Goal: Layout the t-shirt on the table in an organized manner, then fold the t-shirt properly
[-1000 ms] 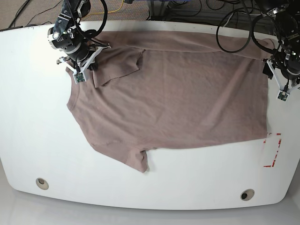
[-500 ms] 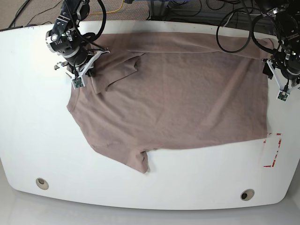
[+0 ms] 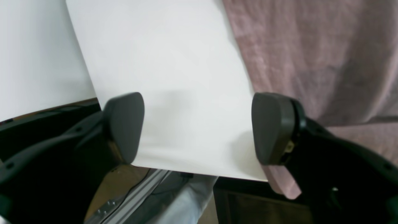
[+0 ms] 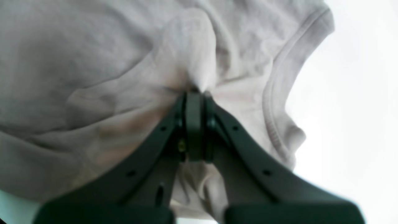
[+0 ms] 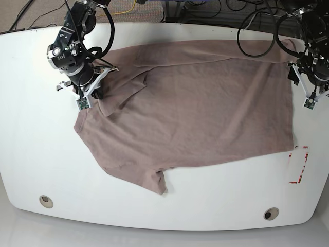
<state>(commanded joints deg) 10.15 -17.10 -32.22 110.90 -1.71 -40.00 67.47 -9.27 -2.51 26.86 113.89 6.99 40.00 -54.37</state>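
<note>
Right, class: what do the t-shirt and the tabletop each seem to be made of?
T-shirt: soft matte fabric, probably cotton jersey, judging by its fine wrinkles and limp folds.
Tabletop: smooth, hard, glossy white, perhaps laminate or painted board; the sheen leaves that open.

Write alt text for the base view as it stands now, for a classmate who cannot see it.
A wrinkled mauve-brown t-shirt lies spread on a white table, its far edge folded over, with the right gripper at its left side.

Bright, even light falls on the table (image 5: 231,193), nearly washing it out in the right wrist view. Both wrist views blur up close, and the left one shows soft shadows.
</note>
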